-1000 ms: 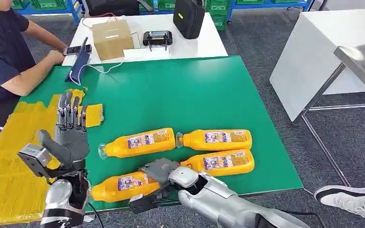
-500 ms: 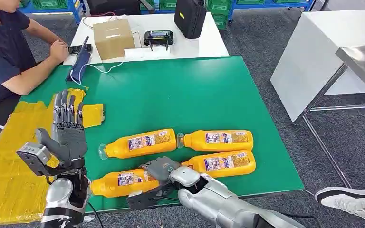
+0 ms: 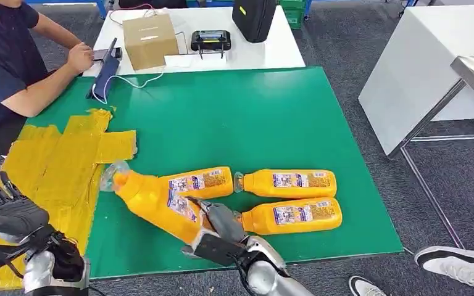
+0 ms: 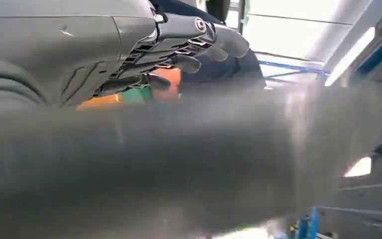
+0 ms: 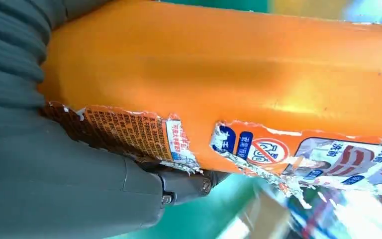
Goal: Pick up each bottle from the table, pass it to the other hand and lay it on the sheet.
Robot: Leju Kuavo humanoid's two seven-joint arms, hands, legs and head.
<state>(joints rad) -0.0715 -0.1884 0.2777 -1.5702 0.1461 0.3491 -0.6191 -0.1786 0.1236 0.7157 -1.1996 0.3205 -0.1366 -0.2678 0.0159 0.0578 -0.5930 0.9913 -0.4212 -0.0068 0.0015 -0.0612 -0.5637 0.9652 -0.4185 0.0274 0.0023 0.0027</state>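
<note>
Up it comes — the held bottle [image 3: 157,203], flat on the green bench [image 3: 234,117] a second ago, is now tilted, cap toward the yellow sheet [image 3: 55,166]; the right robot hand [image 3: 216,231] is clamped round its base; the left robot hand [image 3: 6,213] hangs high over the sheet — fingers apart, holding nothing; three bottles [image 3: 284,197] lie on the green.

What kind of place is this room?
Probably a robot test lab or workshop: a green mat patched with a yellow sheet, a person seated at a white table with a controller.
</note>
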